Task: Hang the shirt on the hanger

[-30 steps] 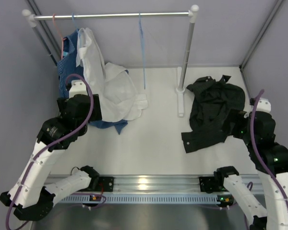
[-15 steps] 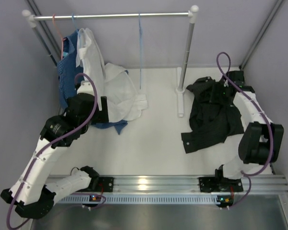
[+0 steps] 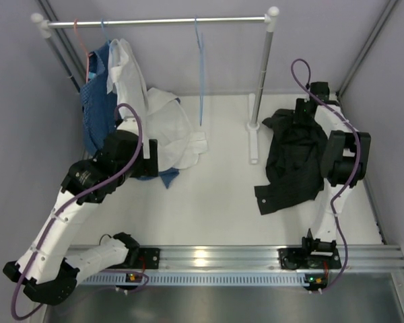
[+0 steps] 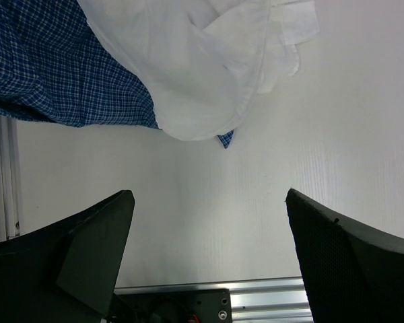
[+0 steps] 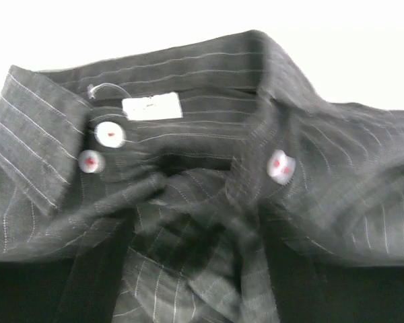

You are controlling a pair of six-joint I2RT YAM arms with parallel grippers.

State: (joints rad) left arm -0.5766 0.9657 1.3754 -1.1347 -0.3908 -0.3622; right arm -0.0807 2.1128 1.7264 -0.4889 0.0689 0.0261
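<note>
**Step in hand: acquiring the shirt collar with the right claw.**

My right claw (image 5: 195, 276) is at the collar of the shirt (image 3: 297, 158), fingers apart and not yet clamped on anything. The shirt lies crumpled on the table (image 3: 215, 202), right of the rack post (image 3: 261, 81) and well apart from the hanger (image 3: 200, 74), which hangs bare on the rail (image 3: 155, 22). My left claw (image 4: 209, 202) is also spread and empty, near the white shirt (image 4: 202, 67). In my judgement, the next move is to close on the collar near the label (image 5: 150, 108), then lift.

- black pinstriped cloth shirt (image 5: 209, 202): matt weave, glossy buttons (image 5: 110, 134)
- thin light-blue wire hanger (image 3: 201, 81): smooth
- silver metal rail (image 3: 161, 21): shiny
- white tabletop (image 4: 256, 202): smooth, matt
</note>
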